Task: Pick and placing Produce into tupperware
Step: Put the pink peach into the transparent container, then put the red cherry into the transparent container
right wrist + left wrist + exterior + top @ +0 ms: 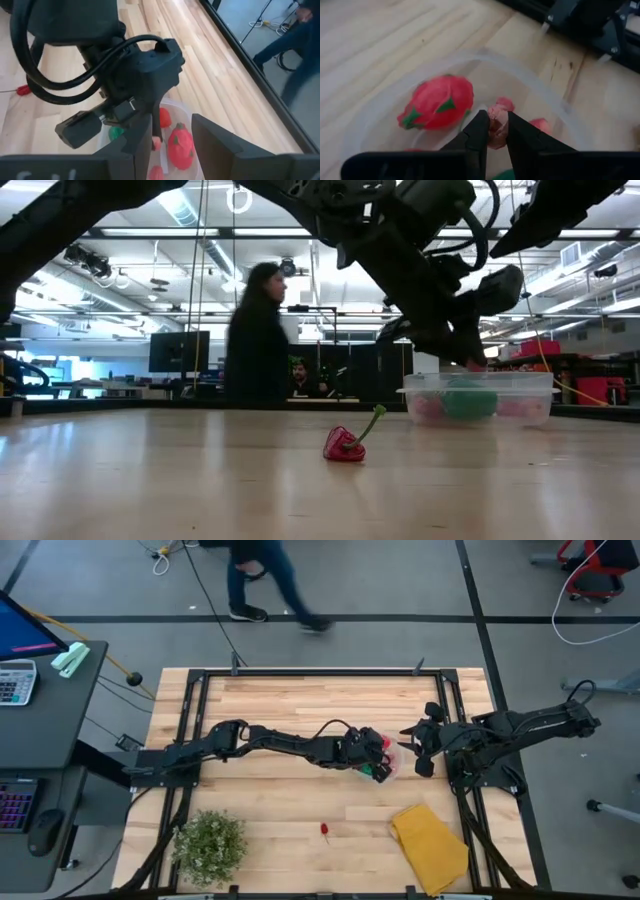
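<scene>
A pale wooden table [300, 710] sits in a wide workshop where a person [256, 340] walks past its far edge. On it lie a yellow folded cloth [430, 848], a leafy plant [210, 843] and one stray red pepper [345, 445]. The tupperware [560, 107] at centre-right holds a red dragon fruit [439, 102]. Above it the left gripper [492, 131] pinches a pale pink piece [496, 120]. The right gripper [418, 745], fingers spread, waits beside the container.
</scene>
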You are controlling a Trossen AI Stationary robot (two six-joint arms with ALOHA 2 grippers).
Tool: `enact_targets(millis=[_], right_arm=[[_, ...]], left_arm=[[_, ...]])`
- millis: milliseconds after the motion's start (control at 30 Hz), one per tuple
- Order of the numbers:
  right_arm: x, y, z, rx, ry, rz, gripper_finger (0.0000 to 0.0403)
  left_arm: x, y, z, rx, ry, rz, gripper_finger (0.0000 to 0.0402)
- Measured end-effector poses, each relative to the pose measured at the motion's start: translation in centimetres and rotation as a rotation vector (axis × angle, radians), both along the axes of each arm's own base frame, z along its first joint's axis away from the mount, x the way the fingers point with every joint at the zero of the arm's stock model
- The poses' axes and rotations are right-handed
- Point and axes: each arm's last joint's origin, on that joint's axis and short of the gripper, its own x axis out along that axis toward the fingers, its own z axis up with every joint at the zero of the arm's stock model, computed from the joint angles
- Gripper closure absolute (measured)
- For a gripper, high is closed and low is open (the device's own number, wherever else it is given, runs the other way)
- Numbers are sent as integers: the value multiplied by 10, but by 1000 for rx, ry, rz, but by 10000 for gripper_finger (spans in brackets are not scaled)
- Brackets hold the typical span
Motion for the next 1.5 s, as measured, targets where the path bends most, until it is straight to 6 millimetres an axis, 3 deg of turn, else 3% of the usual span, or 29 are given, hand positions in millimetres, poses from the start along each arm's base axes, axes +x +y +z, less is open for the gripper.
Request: enact_targets(millis=[233, 600, 867, 1033, 1167, 1333, 1500], right_arm=[[1, 0, -1, -3, 7, 1, 257], [3, 1, -3, -8, 19, 2, 257], [3, 1, -3, -10, 24, 3, 257], [1, 0, -5, -11, 54, -1, 257], [-1, 0, -7, 3, 70, -16, 257], [-1, 0, -7, 20, 65, -30, 257], [-1, 0, -7, 26, 62, -35, 257]], left_arm=[[1, -11, -8, 43, 34, -61, 329], [0, -15, -7, 36, 34, -63, 227], [0, -33, 30, -74, 57, -198, 231], [-14, -63, 55, -151, 222, -264, 259], [-40, -94, 59, -225, 446, -225, 278], [-71, -138, 52, -323, 615, -105, 278], [-87, -183, 39, -371, 675, -151, 246]])
